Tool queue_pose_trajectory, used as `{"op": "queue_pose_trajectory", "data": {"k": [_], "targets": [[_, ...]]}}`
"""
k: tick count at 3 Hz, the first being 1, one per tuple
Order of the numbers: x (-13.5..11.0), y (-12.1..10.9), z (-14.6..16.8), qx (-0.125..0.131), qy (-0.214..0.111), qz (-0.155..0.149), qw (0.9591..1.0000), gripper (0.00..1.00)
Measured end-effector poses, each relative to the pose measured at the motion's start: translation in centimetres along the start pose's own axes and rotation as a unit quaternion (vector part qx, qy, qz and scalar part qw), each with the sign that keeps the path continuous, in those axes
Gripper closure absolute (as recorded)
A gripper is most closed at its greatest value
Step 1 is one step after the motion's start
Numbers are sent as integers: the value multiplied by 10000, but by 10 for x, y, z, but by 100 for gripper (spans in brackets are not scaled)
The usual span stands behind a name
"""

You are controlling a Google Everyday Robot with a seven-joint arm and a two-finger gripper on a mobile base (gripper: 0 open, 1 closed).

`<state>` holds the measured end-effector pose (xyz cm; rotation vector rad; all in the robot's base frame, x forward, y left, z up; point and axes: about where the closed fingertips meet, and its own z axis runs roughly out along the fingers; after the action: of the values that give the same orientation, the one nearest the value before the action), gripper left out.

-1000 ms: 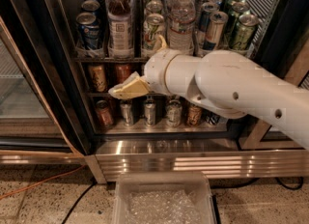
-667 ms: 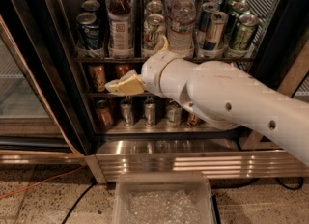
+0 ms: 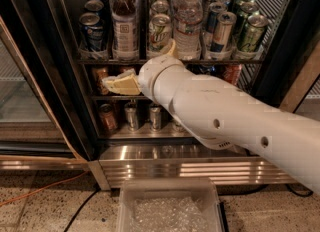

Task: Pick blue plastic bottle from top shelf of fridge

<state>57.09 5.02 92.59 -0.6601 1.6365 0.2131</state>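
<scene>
The blue plastic bottle [image 3: 125, 23] stands upright in the second lane from the left on the top shelf [image 3: 170, 61] of the fridge [image 3: 60, 76]. It has a white cap, dark liquid and a pale label. My gripper [image 3: 120, 83] is at the end of the white arm [image 3: 225, 118]. It sits in front of the middle can rack, just below the top shelf's front rail and under the bottle. It holds nothing that I can see. The arm hides the right part of the lower racks.
Dark blue cans [image 3: 92, 28] stand left of the bottle. A pale can [image 3: 160, 31], clear water bottles [image 3: 189, 23] and green cans [image 3: 250, 33] stand to its right. Cans fill the lower racks [image 3: 131, 116]. A clear plastic bin [image 3: 167, 208] lies on the floor. The glass door [image 3: 20, 91] is at left.
My arm has swung left across the fridge front. The gripper has moved left to a spot almost under the bottle, still below the top shelf.
</scene>
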Motion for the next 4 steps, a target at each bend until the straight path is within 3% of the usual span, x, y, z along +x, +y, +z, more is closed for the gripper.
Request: {"op": "queue_pose_trajectory", "data": {"k": [1, 3, 4], "targets": [[-5, 1, 10, 209, -97, 235, 9995, 0], [-12, 1, 18, 241, -213, 216, 9992, 0], [-19, 1, 26, 275, -339, 221, 9988, 6]]}}
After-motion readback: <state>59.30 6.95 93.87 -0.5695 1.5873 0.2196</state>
